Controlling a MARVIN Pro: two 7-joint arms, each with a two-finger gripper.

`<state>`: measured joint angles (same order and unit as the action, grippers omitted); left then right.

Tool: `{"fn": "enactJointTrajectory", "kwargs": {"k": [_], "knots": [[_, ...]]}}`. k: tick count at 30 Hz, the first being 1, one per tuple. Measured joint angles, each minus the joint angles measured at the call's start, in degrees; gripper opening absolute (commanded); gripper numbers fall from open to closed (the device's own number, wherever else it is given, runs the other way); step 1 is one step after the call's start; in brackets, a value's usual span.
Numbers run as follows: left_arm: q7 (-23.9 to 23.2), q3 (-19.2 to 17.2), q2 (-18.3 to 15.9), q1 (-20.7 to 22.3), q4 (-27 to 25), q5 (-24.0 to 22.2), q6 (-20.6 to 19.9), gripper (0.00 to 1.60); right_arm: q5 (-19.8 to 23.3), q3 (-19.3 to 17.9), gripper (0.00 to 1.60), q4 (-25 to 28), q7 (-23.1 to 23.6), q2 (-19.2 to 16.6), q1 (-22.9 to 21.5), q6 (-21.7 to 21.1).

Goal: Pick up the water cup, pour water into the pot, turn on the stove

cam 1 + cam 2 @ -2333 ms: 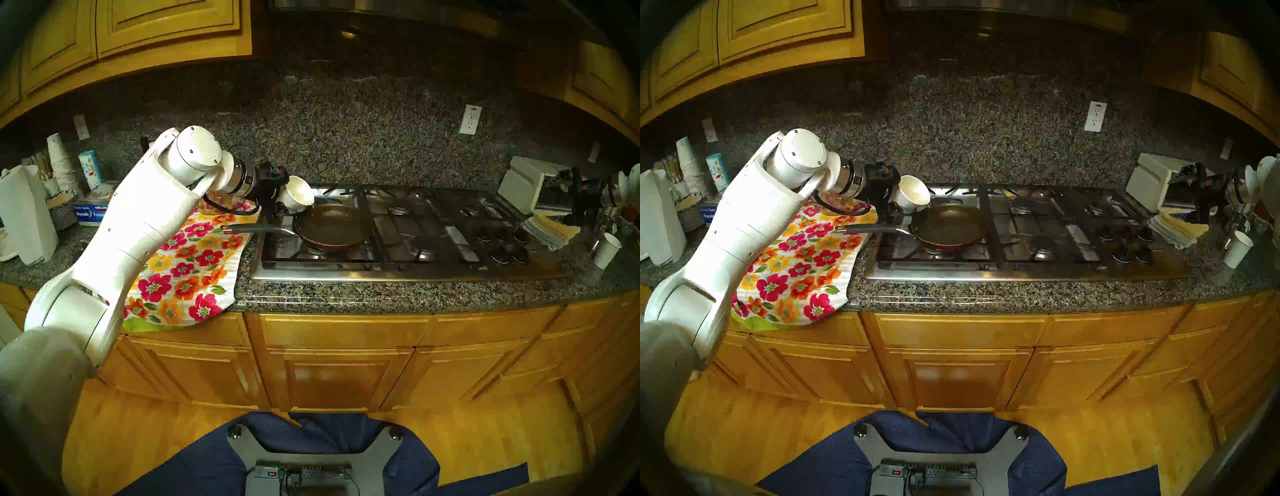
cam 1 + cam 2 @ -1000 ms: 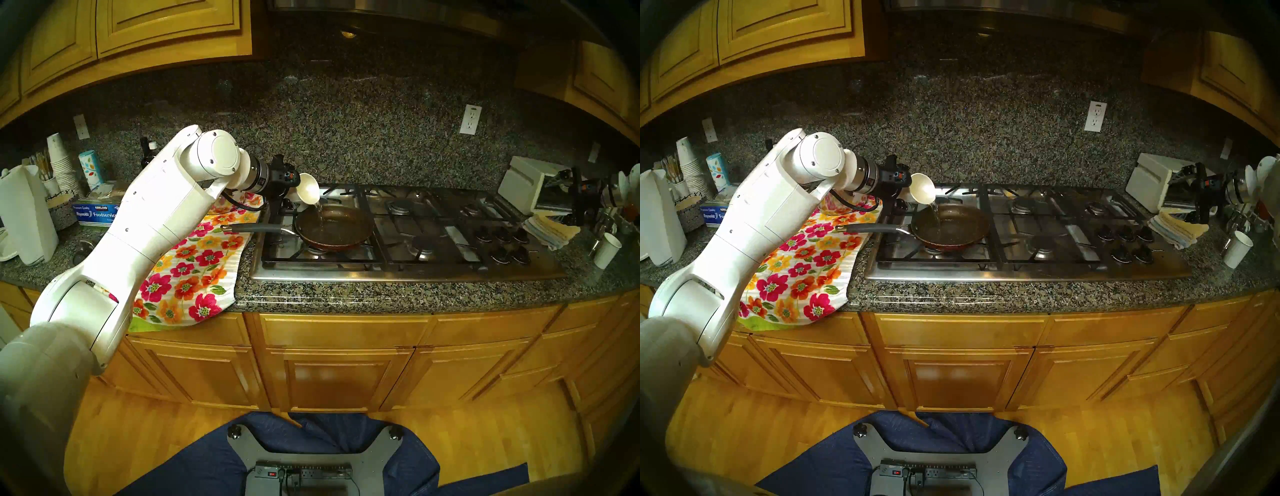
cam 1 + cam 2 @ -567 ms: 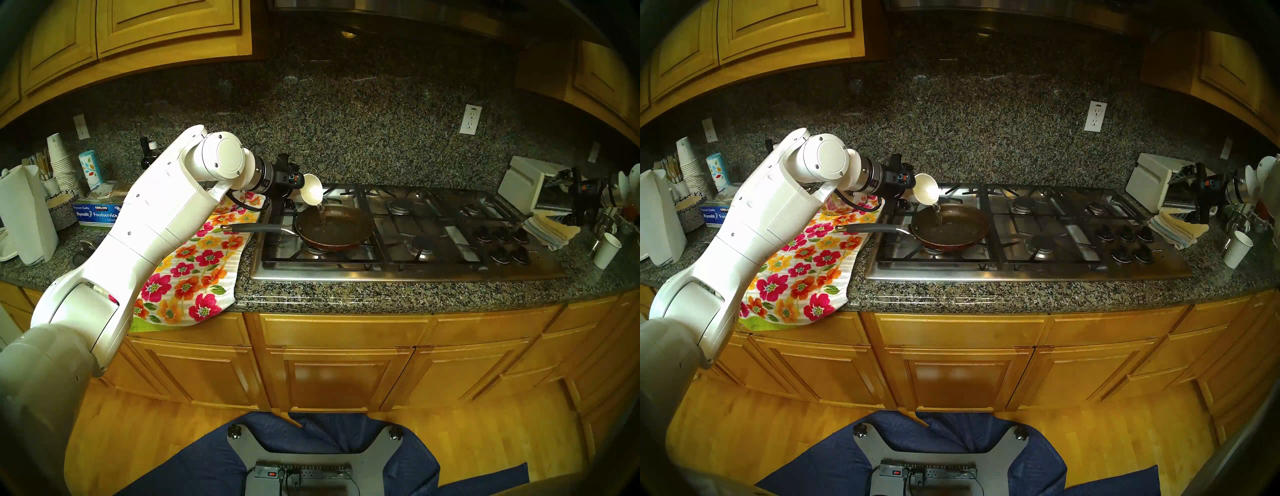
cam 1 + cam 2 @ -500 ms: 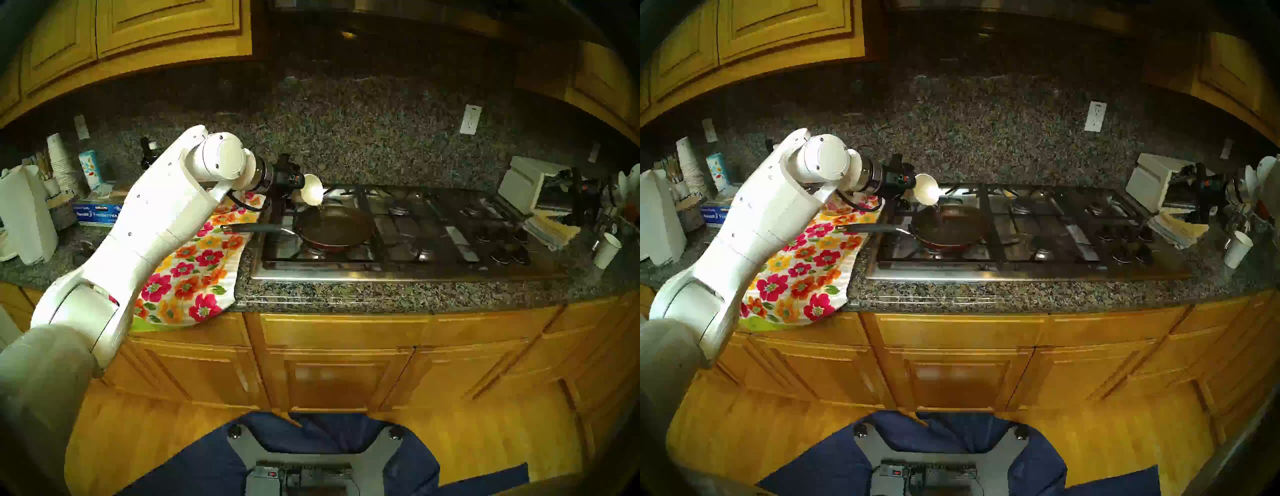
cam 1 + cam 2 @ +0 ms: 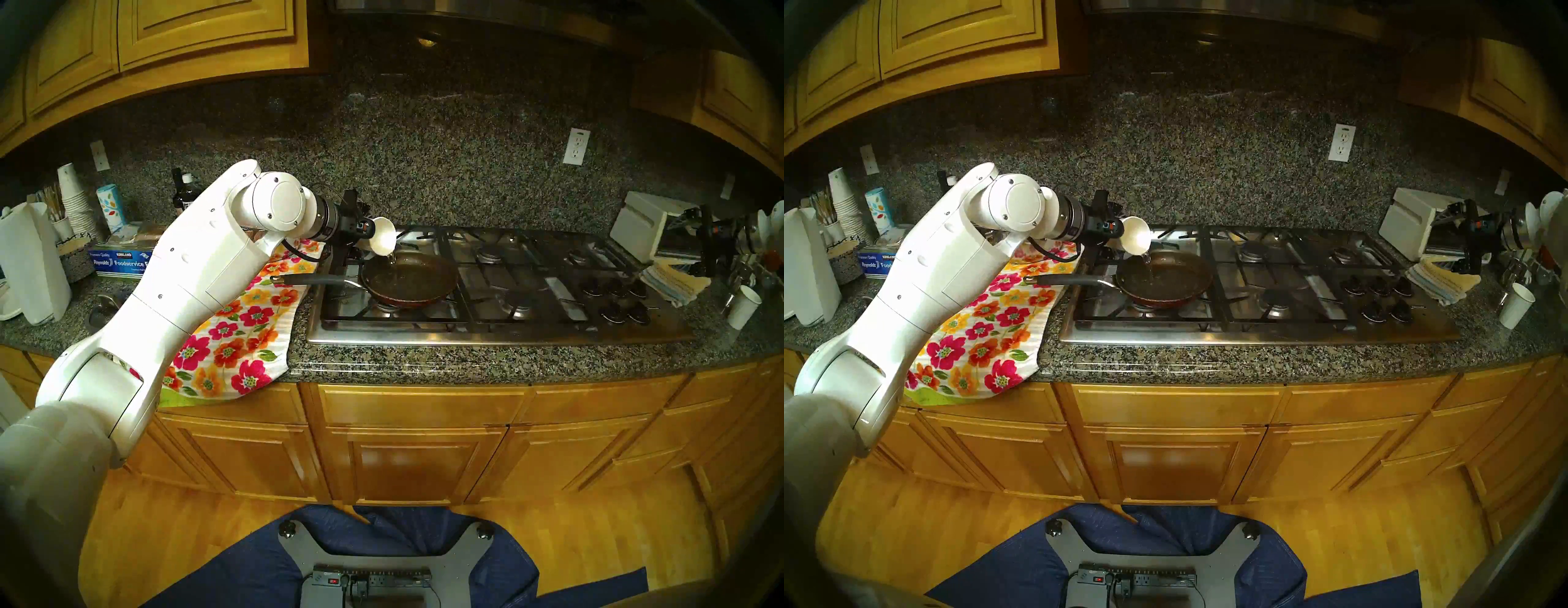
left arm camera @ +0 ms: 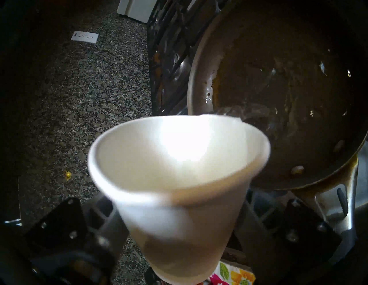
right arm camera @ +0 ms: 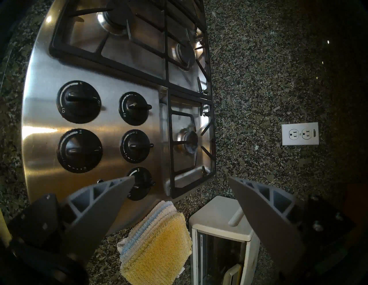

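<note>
Two hands: left hand [image 6: 177, 234] clamps tilted water cup [image 5: 382, 236], stream entering pot [image 5: 410, 277] on stove [image 5: 500, 331]; right hand [image 7: 180, 182] wide apart; only right wrist shows knob markings

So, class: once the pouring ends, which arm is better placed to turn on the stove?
Probably the right. Its gripper is open and empty above the knobs, while the left gripper holds the cup.

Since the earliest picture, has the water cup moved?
Yes. The water cup has shifted right, toward the pan, and tipped further; its mouth now points down over the pan's far-left rim.
</note>
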<state>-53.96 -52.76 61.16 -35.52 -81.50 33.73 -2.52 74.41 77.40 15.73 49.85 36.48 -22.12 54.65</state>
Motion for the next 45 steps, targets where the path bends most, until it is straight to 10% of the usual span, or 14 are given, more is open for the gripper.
{"fn": "enactJointTrajectory", "kwargs": {"k": [45], "knots": [[9.8,2.2,-2.7,-3.7,-5.8,11.9,4.4,1.07,0.0,0.0,1.6,0.0,0.0,0.0,0.0,0.0]]}}
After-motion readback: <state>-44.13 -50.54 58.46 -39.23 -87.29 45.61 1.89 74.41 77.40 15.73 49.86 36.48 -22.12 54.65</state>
